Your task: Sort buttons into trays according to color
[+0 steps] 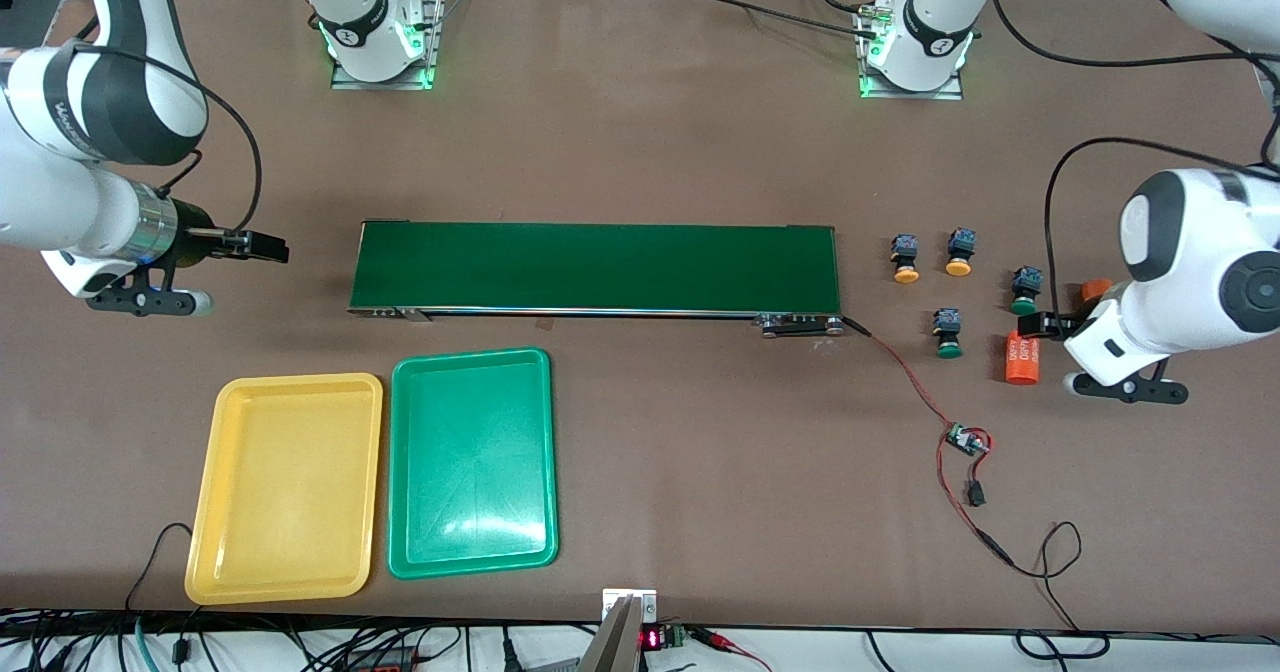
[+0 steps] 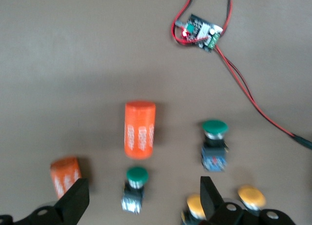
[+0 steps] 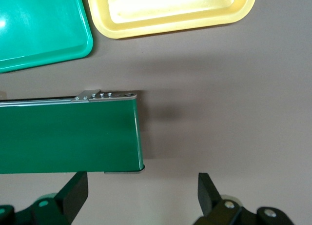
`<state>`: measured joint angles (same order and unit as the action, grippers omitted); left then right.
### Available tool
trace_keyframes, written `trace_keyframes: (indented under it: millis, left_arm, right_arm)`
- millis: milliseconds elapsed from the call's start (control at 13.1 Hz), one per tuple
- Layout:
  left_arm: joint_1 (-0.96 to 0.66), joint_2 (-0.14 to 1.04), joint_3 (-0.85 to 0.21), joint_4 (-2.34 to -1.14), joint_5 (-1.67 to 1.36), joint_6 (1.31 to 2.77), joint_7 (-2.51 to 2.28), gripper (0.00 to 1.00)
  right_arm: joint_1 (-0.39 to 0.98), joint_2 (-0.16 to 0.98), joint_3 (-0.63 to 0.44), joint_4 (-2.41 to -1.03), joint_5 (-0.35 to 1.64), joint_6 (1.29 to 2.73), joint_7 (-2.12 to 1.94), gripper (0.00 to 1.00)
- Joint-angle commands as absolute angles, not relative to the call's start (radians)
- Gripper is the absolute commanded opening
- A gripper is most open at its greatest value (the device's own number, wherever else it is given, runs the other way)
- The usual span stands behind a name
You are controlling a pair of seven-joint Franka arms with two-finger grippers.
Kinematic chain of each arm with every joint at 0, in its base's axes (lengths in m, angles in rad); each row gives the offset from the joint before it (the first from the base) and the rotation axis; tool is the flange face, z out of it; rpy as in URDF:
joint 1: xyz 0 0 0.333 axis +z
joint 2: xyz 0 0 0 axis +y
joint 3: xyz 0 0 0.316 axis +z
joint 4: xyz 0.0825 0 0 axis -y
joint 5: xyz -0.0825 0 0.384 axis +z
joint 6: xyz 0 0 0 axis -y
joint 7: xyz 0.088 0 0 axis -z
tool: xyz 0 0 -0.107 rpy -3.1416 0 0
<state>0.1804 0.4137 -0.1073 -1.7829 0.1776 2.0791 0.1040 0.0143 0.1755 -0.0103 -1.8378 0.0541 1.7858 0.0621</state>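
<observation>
Four buttons lie past the belt at the left arm's end of the table. Two have orange-yellow caps (image 1: 906, 258) (image 1: 959, 252) and two have green caps (image 1: 1025, 290) (image 1: 948, 333). My left gripper (image 1: 1043, 324) hangs open and empty above the table by the first green button (image 2: 135, 188), which shows between its fingers. The other green one (image 2: 214, 142) and the orange-yellow ones (image 2: 251, 196) lie to one side. The yellow tray (image 1: 285, 492) and the green tray (image 1: 470, 462) lie side by side, empty, nearer the front camera than the belt. My right gripper (image 1: 268, 246) hangs open and empty off the belt's end (image 3: 141, 191).
A long dark green belt (image 1: 595, 267) runs across the table's middle. Two orange cylinders (image 1: 1022, 359) (image 1: 1095, 290) lie among the buttons. A small circuit board (image 1: 965, 440) with red and black wires trails from the belt's end toward the front edge.
</observation>
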Motion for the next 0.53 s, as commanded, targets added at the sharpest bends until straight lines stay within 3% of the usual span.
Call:
trace_keyframes:
  millis: [0, 457]
  left_arm:
    - [0.23, 0.396, -0.114, -1.949, 0.202, 2.329, 0.181, 1.0]
    - [0.272, 0.512, -0.112, -2.031, 0.204, 2.613, 0.248, 1.0]
  right_arm:
    - [0.012, 0.176, -0.006, -1.848, 0.052, 1.805, 0.074, 1.0]
    - [0.012, 0.207, -0.006, -1.848, 0.052, 1.816, 0.074, 1.0]
